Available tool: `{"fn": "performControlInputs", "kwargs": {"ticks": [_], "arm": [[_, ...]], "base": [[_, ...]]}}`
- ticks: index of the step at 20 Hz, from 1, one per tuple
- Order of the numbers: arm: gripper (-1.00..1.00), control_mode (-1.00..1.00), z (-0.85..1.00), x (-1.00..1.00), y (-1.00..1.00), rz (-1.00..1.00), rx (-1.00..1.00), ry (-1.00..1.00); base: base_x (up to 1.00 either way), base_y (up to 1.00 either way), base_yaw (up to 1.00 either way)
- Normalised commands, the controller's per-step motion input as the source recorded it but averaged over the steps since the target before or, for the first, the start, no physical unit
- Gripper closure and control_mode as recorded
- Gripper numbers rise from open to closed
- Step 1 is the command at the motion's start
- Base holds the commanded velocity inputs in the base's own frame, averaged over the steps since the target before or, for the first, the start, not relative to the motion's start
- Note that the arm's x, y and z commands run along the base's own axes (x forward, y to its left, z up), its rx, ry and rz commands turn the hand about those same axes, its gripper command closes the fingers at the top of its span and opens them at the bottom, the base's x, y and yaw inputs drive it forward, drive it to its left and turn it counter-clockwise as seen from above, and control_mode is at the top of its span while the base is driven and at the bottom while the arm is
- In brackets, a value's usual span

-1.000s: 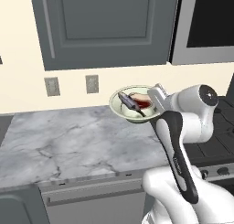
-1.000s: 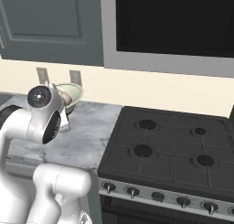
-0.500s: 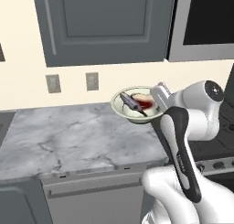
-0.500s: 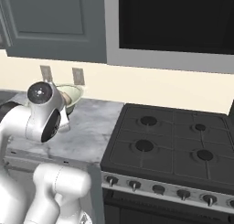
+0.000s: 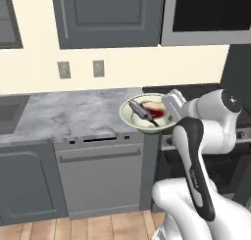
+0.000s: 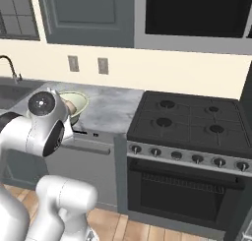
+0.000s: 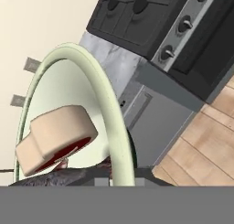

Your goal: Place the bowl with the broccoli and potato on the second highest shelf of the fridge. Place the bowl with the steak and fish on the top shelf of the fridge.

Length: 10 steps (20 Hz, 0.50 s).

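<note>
Carry step: gripper (image 5: 169, 107) clenched on rim of bowl (image 5: 145, 114), steak (image 5: 153, 110) and fish (image 5: 142, 111) inside, aloft beyond counter (image 5: 73, 114) edge; next, judging, reach fridge, set bowl on top shelf

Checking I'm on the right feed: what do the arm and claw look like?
The arm is glossy white with rounded, bulbous links, a dark grey band along the forearm and a dark round joint cap with a pale centre. The claw is a pale grey block. No cables visible, but there is small lettering on the forearm band.
</note>
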Motion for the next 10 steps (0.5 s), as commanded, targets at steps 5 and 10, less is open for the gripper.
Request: {"fn": "performControlInputs", "kwargs": {"ticks": [5, 10], "arm": [[1.00, 1.00, 0.00, 0.00, 0.00, 0.00, 0.00, 0.00], [1.00, 1.00, 0.00, 0.00, 0.00, 0.00, 0.00, 0.00]], "base": [[-1.00, -0.09, -0.02], [-1.00, -0.38, -0.21]]}}
